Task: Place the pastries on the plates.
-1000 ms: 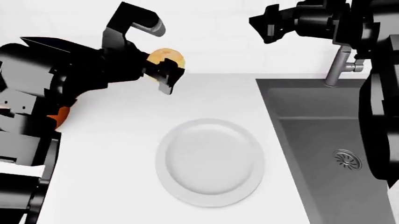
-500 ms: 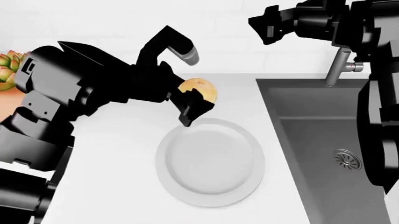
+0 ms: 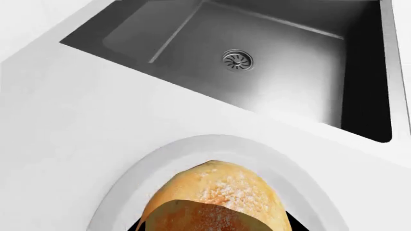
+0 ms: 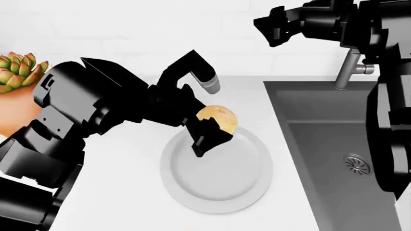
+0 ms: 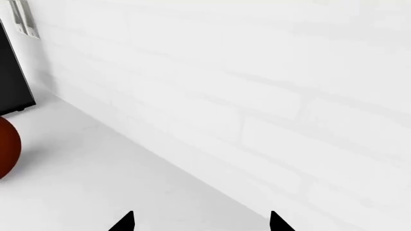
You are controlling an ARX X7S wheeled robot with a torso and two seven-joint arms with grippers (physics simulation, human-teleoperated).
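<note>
We count one golden-yellow pastry (image 4: 219, 117) and one plain white plate (image 4: 217, 168). Two black arms in the head view: one left gripper (image 4: 209, 130), one right gripper (image 4: 273, 26). One sink (image 4: 334, 144), one drain (image 4: 357, 164), one faucet (image 4: 350, 67). One potted succulent (image 4: 19, 72). One dark red round object (image 5: 7, 147), partly cut off.

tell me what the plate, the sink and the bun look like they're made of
White plate: looks like glazed ceramic, smooth and evenly white with a soft raised rim. Sink: seemingly brushed steel, grey with dull streaky reflections and a metal drain. Golden-yellow bun in the left gripper: baked dough, matte, speckled crust. It's a render, so these are guesses.
</note>
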